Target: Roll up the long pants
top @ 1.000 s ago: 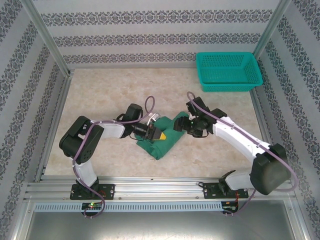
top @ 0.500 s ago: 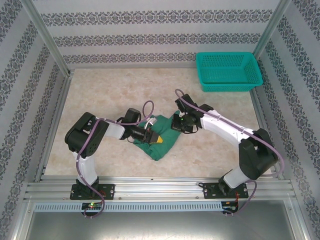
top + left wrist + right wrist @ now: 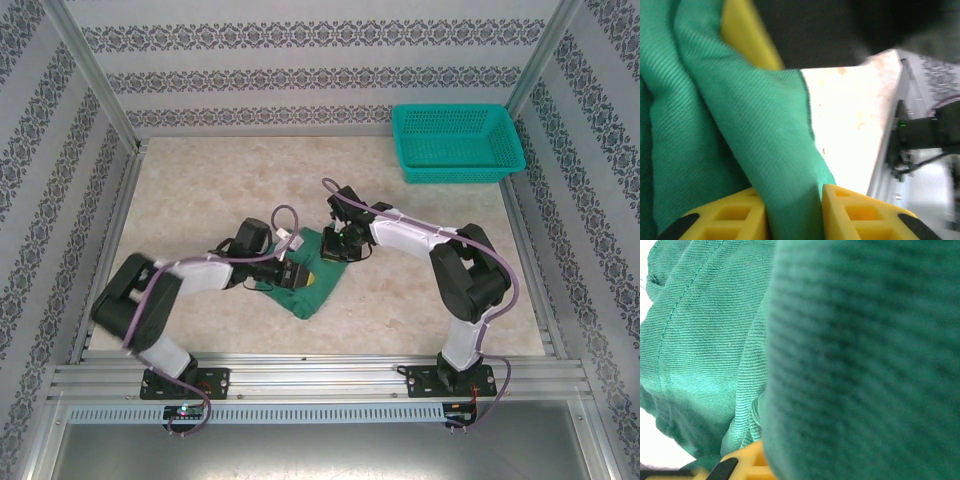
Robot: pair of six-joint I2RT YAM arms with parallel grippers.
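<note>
Our left gripper clamps a fold of the long pants; the right gripper grips them too.

One long pants, one basket

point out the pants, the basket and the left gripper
pants (image 3: 321, 290), top view, on the folded cloth near its lower corner
basket (image 3: 460, 172), top view, on its near wall
left gripper (image 3: 303, 276), top view, between its fingertips, over the cloth
</note>
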